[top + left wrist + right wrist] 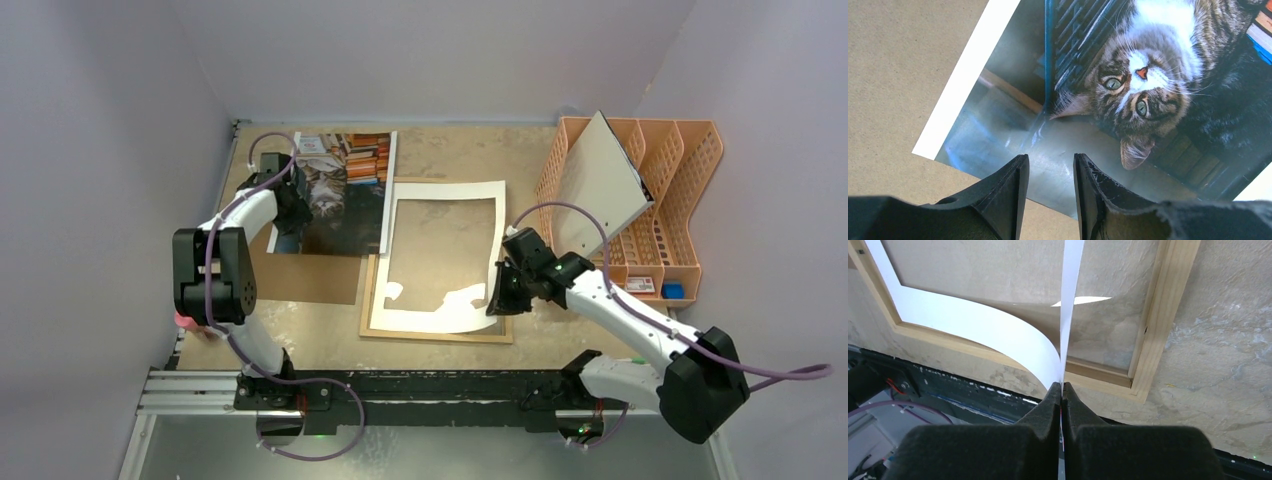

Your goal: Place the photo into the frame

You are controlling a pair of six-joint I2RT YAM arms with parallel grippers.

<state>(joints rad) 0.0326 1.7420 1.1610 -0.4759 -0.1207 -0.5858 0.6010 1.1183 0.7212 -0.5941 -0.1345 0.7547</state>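
Observation:
The photo [340,195], a tabby cat among books, lies flat at the back left of the table. In the left wrist view the photo [1128,90] fills the middle and right of the frame. My left gripper [292,198] [1050,165] is open and empty, its jaws apart just over the photo's left edge. The light-wood frame [440,338] [1153,330] lies in the middle. A white cut-out mat [440,315] [998,330] lies across it. My right gripper [500,295] [1062,386] is shut on the mat's near right corner and holds it bent up off the frame.
A brown fibreboard back [305,278] lies under the photo's near edge, left of the frame. An orange plastic file rack [670,200] stands at the back right with a grey-white board [600,185] leaning in it. The black rail [430,390] runs along the near edge.

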